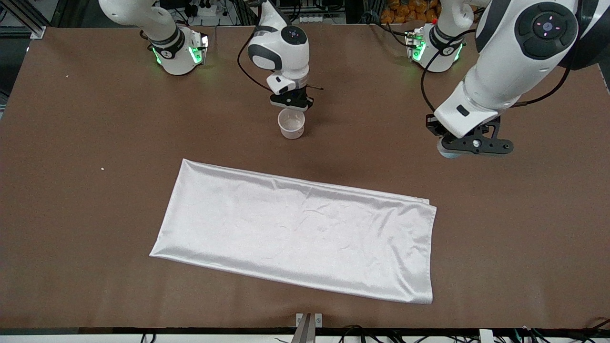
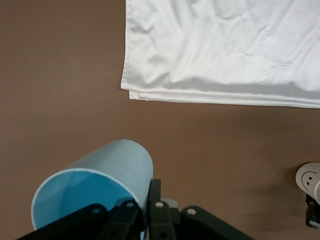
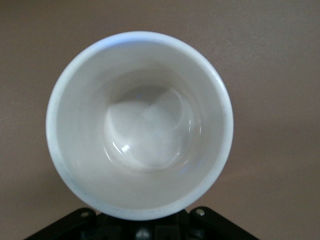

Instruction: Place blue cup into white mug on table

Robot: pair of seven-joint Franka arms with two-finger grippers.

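Observation:
The white mug (image 1: 291, 125) stands upright on the brown table (image 1: 95, 190), between the arms' bases and the white cloth. My right gripper (image 1: 291, 102) is right over the mug's rim on the side toward the bases. In the right wrist view the empty mug (image 3: 140, 125) fills the frame and the gripper shows below its rim. My left gripper (image 1: 460, 145) is shut on the rim of the blue cup (image 1: 447, 153), one finger inside and one outside (image 2: 150, 187). It holds the cup (image 2: 100, 175) tilted on its side above bare table toward the left arm's end.
A shiny white cloth (image 1: 295, 233) lies flat in the middle of the table, nearer the front camera than the mug; its folded corner shows in the left wrist view (image 2: 225, 50). The mug with a face mark also shows there (image 2: 309, 175).

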